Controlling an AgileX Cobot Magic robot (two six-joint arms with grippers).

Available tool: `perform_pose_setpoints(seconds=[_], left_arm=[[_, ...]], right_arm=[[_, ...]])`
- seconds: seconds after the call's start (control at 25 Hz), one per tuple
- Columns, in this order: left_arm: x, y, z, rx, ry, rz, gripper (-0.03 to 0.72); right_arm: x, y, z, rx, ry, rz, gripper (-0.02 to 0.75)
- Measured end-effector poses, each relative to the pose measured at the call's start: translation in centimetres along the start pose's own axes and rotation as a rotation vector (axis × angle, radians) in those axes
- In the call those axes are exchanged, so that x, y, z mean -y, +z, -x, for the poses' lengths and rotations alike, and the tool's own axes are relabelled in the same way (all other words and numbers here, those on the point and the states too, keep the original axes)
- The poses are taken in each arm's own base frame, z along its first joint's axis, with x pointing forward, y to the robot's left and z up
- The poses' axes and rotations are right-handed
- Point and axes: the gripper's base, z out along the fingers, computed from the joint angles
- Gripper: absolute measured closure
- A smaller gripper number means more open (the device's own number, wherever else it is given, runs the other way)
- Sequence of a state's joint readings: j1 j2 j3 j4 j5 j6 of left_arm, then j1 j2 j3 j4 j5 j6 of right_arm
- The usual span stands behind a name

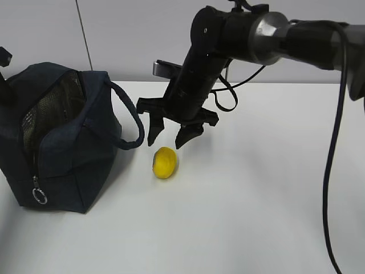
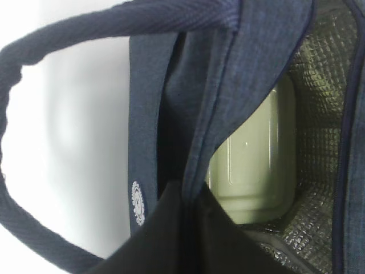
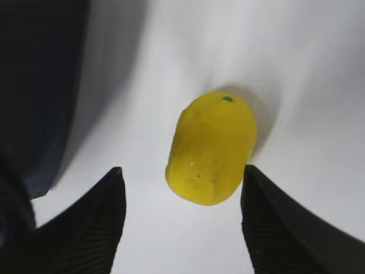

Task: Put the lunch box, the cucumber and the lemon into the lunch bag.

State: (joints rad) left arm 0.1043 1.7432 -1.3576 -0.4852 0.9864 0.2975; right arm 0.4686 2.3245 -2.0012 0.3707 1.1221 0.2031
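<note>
Black arm (image 1: 222, 40), silver joint, black cables (image 1: 333, 160)

A plain white surface (image 1: 256, 200) spreads beneath and all around the claw (image 1: 169, 137), matte, with a yellow lemon just below the claw, a dark blue lunch bag to its left and soft grey shadows under it. Behind the claw rises a pale grey wall (image 1: 142, 34), meeting the surface's far edge in a straight line. A thin dark seam (image 1: 83, 34) runs down the wall, up and to the claw's left. The light is even and diffuse.
</note>
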Motion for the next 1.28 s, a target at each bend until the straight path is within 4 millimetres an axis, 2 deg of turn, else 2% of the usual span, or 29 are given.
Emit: perform_pose_setpoints(seconds=[0.2, 0.52, 0.8, 1.28], left_arm=[[0.0, 0.0, 0.0, 0.002, -0.002, 0.001, 0.697], [0.0, 0.0, 0.0, 0.004, -0.002, 0.001, 0.697], [0.0, 0.0, 0.1, 0.006, -0.002, 0.002, 0.697], [0.0, 0.0, 0.1, 0.008, -0.002, 0.002, 0.697]], right_arm=[[0.7, 1.8, -0.1, -0.039, 0.011, -0.018, 0.262], [1.0, 1.9, 0.1, -0.024, 0.008, -0.048, 0.257], [1.0, 2.1, 0.2, -0.008, 0.014, -0.043, 0.161], [1.8, 4.0, 0.2, -0.036, 0.029, -0.056, 0.153]])
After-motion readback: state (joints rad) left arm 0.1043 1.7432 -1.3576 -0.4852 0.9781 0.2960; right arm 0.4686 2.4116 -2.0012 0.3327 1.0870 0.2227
